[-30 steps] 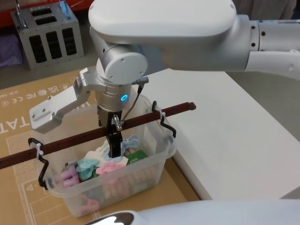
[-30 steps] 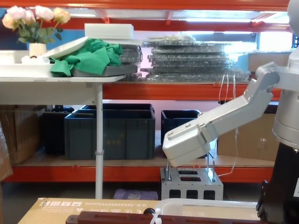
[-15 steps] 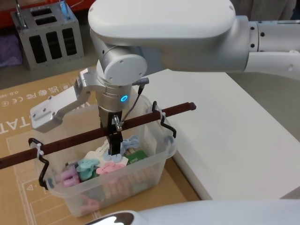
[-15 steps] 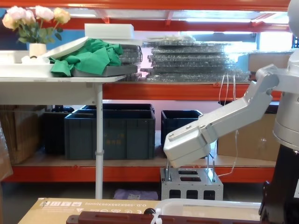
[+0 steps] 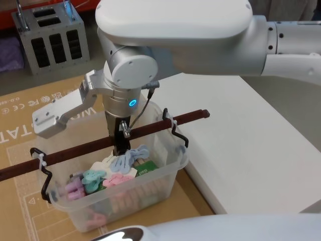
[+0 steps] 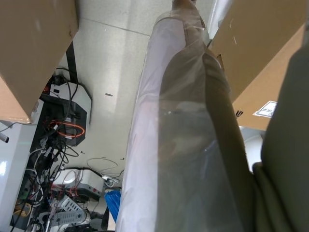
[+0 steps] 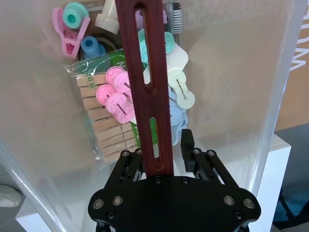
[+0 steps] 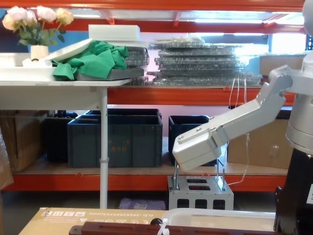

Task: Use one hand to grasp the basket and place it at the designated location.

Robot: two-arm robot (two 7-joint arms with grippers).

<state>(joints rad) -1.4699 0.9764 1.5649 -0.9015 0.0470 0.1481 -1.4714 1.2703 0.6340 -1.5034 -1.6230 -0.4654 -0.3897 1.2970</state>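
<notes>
The basket (image 5: 155, 186) sits on the cardboard (image 5: 30, 108), just left of the white surface (image 5: 251, 145). My right gripper (image 5: 120, 143) has its fingers (image 7: 187, 143) open on either side of the reddish handle (image 5: 75, 150) about mid-length. If a hold there is off-balance, I'd expect the tub to tip on lifting, spilling clothes pegs (image 5: 93, 176). The handle's left end is cut off. I can't tell whether the base is clear of the cardboard.

my right gripper (image 5: 122, 147) at the reddish-brown bar handle (image 5: 150, 129) across the translucent plastic basket (image 5: 125, 201), on brown cardboard (image 5: 20, 103), left of the white table (image 5: 241, 140).
</notes>
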